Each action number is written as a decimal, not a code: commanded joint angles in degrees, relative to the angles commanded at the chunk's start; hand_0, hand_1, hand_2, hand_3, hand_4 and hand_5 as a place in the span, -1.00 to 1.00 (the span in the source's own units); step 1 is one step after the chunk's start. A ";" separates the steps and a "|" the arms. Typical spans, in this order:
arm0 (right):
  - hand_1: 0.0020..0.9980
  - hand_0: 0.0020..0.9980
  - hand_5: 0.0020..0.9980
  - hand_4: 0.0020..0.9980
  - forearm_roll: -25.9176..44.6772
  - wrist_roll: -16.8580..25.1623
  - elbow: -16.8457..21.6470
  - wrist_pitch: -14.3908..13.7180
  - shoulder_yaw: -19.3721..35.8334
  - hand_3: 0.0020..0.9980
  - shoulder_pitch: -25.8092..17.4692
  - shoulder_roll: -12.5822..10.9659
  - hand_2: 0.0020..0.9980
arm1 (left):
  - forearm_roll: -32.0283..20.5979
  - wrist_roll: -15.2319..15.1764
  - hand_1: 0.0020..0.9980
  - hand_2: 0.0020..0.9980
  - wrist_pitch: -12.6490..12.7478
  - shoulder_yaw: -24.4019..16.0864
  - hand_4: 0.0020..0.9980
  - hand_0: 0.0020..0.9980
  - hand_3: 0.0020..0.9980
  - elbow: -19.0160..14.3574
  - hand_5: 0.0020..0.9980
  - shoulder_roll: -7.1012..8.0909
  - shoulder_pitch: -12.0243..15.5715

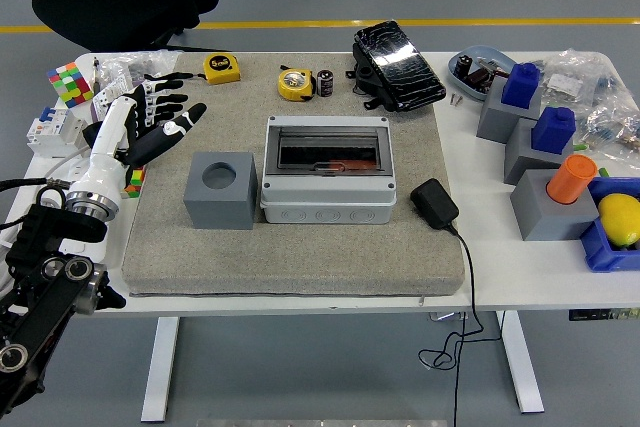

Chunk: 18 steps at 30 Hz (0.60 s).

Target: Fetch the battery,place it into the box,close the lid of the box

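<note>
A small black battery [325, 83] lies at the far side of the grey mat [300, 247], just right of a yellow tape measure [295, 84]. The grey box [326, 169] sits mid-mat with its smoked transparent lid down over the opening. My left hand [160, 115] hovers at the mat's left edge, fingers spread and holding nothing, well left of both box and battery. The right arm is out of view.
A grey cube with a round hole [220, 190] stands left of the box. A black adapter [434, 203] with its cable lies to the right. A black case [398, 65], a second tape measure [222, 68], a Rubik's cube [69, 82] and grey blocks with blue and orange parts [545, 147] surround the mat.
</note>
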 joint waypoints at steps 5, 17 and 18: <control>0.24 0.01 0.03 0.91 0.23 0.03 0.00 0.03 -0.34 0.15 0.29 -0.15 0.32 | -0.04 -0.08 0.41 0.39 0.06 -0.37 0.91 0.41 0.47 -0.08 0.01 0.01 -0.01; 0.25 0.01 0.03 0.91 0.67 -0.11 -0.03 0.22 -2.03 0.12 0.79 -0.40 0.32 | 0.30 0.17 0.41 0.38 -0.15 -0.95 0.91 0.41 0.47 -0.04 0.01 0.50 -0.40; 0.25 0.01 0.03 0.91 0.70 -0.11 -0.01 0.21 -2.16 0.12 0.90 -0.46 0.32 | 0.29 0.18 0.41 0.38 -0.16 -0.92 0.91 0.41 0.47 -0.03 0.01 0.57 -0.51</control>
